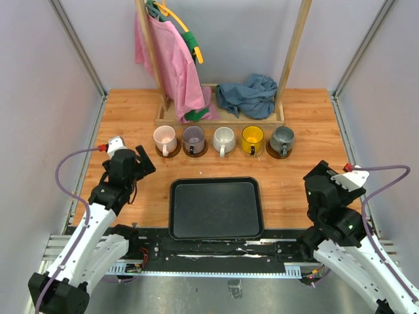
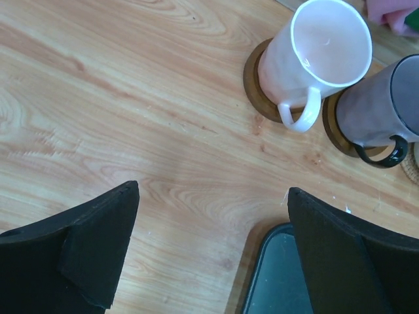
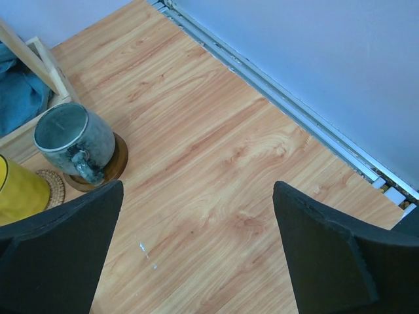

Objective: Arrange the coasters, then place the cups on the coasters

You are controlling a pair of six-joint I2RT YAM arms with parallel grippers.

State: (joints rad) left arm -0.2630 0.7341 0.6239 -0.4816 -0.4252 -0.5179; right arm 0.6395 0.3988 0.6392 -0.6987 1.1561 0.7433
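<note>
Five cups stand in a row at the back of the table, each on its own coaster: pink (image 1: 164, 137), purple-grey (image 1: 194, 137), white (image 1: 224, 138), yellow (image 1: 252, 137) and grey-blue (image 1: 282, 139). In the left wrist view the pink cup (image 2: 324, 49) sits on a dark brown coaster (image 2: 252, 82), beside the purple-grey cup (image 2: 383, 108). The right wrist view has the grey-blue cup (image 3: 69, 137) on a dark brown coaster (image 3: 119, 160) and the yellow cup (image 3: 19, 186) on a woven coaster (image 3: 54, 186). My left gripper (image 2: 213, 190) and right gripper (image 3: 198, 185) hang open over bare wood, holding nothing.
A black rectangular tray (image 1: 216, 209) lies at the near middle, its corner (image 2: 275, 275) under my left gripper's right finger. Behind the cups stands a wooden rack (image 1: 222, 120) with a pink garment (image 1: 171, 62) and a blue cloth (image 1: 249, 95). Walls and a metal rail (image 3: 294, 114) bound the table.
</note>
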